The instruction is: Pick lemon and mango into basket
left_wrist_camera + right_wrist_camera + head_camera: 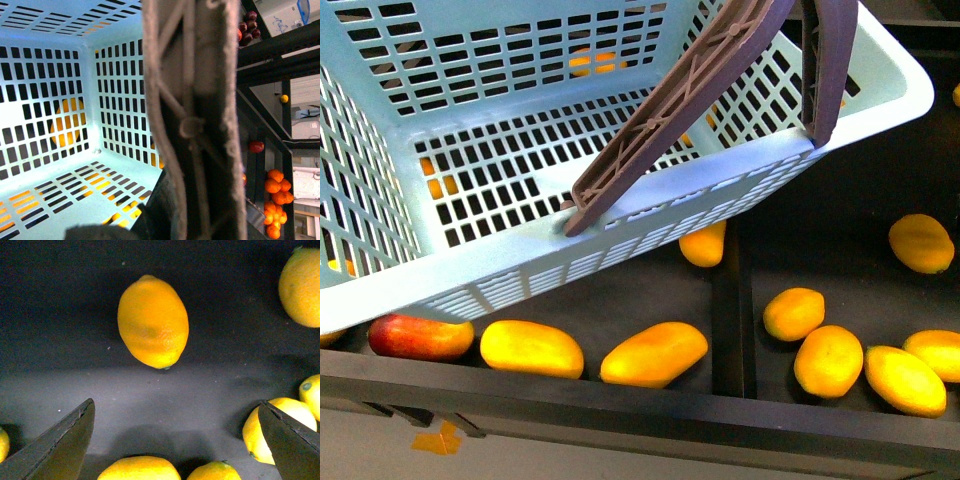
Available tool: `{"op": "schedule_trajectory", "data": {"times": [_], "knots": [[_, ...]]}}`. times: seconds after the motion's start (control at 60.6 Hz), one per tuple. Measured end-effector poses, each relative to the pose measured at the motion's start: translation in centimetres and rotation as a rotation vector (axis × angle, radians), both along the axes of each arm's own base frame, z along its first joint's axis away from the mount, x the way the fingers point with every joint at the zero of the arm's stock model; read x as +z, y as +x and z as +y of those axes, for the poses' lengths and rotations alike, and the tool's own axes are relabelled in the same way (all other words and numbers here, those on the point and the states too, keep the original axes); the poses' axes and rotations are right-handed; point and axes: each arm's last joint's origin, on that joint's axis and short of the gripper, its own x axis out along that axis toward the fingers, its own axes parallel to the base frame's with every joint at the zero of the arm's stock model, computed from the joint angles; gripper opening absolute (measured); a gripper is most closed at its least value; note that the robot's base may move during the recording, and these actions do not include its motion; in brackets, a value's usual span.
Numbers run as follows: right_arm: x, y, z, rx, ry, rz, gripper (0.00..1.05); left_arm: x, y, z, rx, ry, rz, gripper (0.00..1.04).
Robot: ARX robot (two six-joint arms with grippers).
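Observation:
The turquoise basket (620,215) hangs tilted above the left shelf compartment, its maroon handles (665,110) raised. My left gripper (186,212) is shut on a handle (192,100), which fills the left wrist view beside the basket's slotted inside (50,75); orange fruit shows through the slots. Mangoes (531,348) (653,353) lie below the basket. My right gripper (175,440) is open above the lemon compartment, with one lemon (153,321) lying clear ahead of the fingertips (62,447). Neither arm shows in the front view.
A reddish elongated fruit (420,337) lies left of the mangoes. Several lemons (828,360) fill the right compartment beyond a black divider (725,310). More lemons (267,432) (139,469) crowd close to my right fingers. Shelves with red and orange fruit (275,200) stand beyond the basket.

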Motion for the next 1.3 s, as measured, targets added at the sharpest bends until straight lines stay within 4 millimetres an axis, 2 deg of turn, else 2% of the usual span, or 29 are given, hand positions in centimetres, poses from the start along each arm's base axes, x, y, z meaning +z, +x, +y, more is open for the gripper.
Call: {"op": "schedule_trajectory", "data": {"times": [0.082,0.429,0.561,0.759,0.792,0.891,0.973,1.105,1.22,1.303], "knots": [[-1.4,1.2,0.0,0.006,0.009,0.021,0.96,0.0,0.0,0.0,0.0,0.0,0.001,0.04],[-4.1,5.3,0.0,0.003,0.029,0.027,0.96,0.0,0.0,0.0,-0.001,-0.001,0.001,0.04],[-5.4,6.3,-0.3,-0.003,0.035,0.043,0.96,0.0,0.0,0.0,0.003,0.001,-0.001,0.04],[-6.3,7.6,-0.6,-0.008,0.037,0.047,0.96,0.0,0.0,0.0,-0.001,-0.001,0.001,0.04],[-6.5,7.8,-0.7,-0.015,0.033,0.05,0.92,0.0,0.0,0.0,-0.001,-0.001,0.001,0.04],[-6.9,7.7,-1.0,-0.025,0.036,0.084,0.71,0.0,0.0,0.0,0.001,0.0,0.0,0.04],[-6.8,7.3,-1.1,-0.016,0.055,0.075,0.66,0.0,0.0,0.0,0.001,0.0,0.0,0.04],[-6.1,5.8,-1.0,0.021,0.101,0.051,0.66,0.0,0.0,0.0,0.002,0.0,0.0,0.04],[-4.1,4.3,-1.0,0.059,0.154,0.003,0.65,0.0,0.0,0.0,0.001,0.0,0.0,0.04],[-1.4,3.2,-1.0,0.092,0.206,-0.066,0.65,0.0,0.0,0.0,0.0,0.0,0.0,0.04]]}}
